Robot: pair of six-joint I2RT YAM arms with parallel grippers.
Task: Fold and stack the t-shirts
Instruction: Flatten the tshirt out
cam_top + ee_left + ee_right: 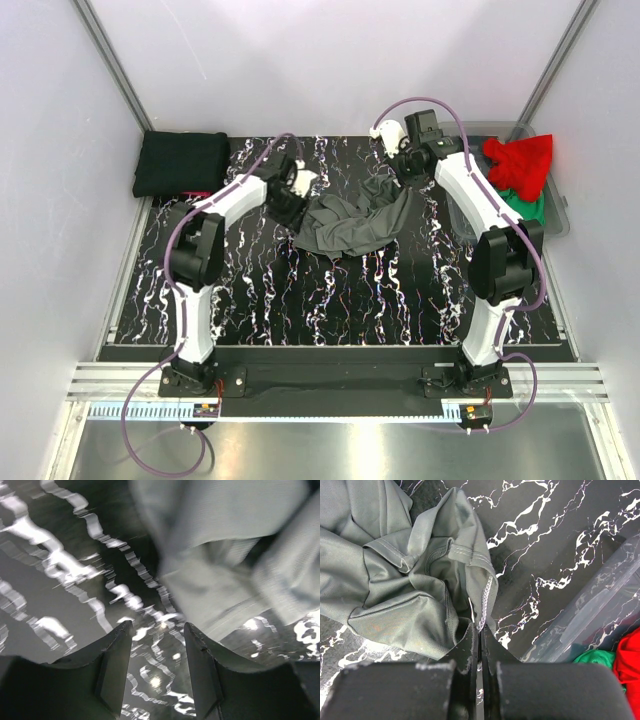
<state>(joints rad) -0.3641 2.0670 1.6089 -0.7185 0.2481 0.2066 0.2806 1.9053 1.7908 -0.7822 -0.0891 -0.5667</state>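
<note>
Toward far edge of tabletop (pixel 300 300), crumpled dark grey cloth t-shirt (pixel 355 228): light, limp. R gripper (pixel 480 630) pinches stitched hem (pixel 483 587); L gripper (pixel 157 632) gapes empty, shd take opp. hem.

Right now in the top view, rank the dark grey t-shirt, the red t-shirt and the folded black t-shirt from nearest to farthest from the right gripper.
1. dark grey t-shirt, centre, its hem pinched in the right gripper.
2. red t-shirt, in the plastic bin to the gripper's right.
3. black t-shirt, far-left back corner.
</note>
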